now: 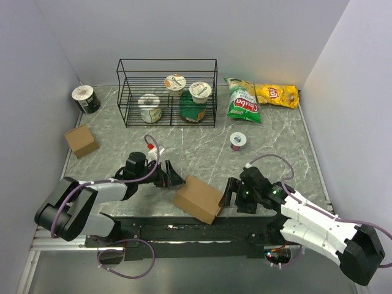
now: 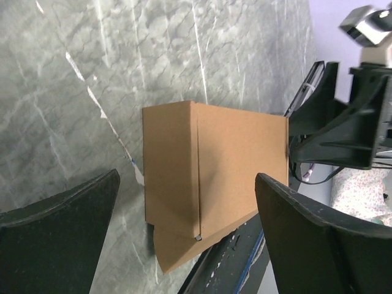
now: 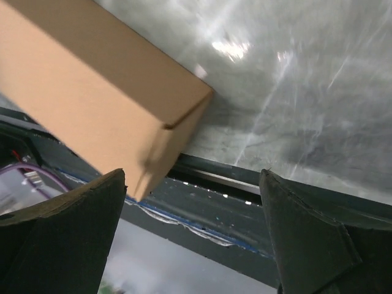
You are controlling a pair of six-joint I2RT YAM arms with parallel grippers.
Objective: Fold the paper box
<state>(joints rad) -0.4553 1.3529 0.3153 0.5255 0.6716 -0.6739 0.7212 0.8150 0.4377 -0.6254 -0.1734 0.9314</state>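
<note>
The paper box (image 1: 198, 199) is a plain brown oblong carton lying at the table's near edge, its front corner hanging over the black rail. In the left wrist view the box (image 2: 208, 177) lies ahead between my fingers, a flap end sticking out below. In the right wrist view the box (image 3: 92, 86) fills the upper left. My left gripper (image 1: 176, 180) is open just left of the box. My right gripper (image 1: 228, 193) is open just right of it. Neither holds anything.
A smaller squarish cardboard box (image 1: 81, 140) sits at the left. A black wire rack (image 1: 167, 92) with cups and a jar stands at the back. Chip bags (image 1: 244, 101) lie back right, a small cup (image 1: 237, 141) mid-table, a can (image 1: 86, 98) back left.
</note>
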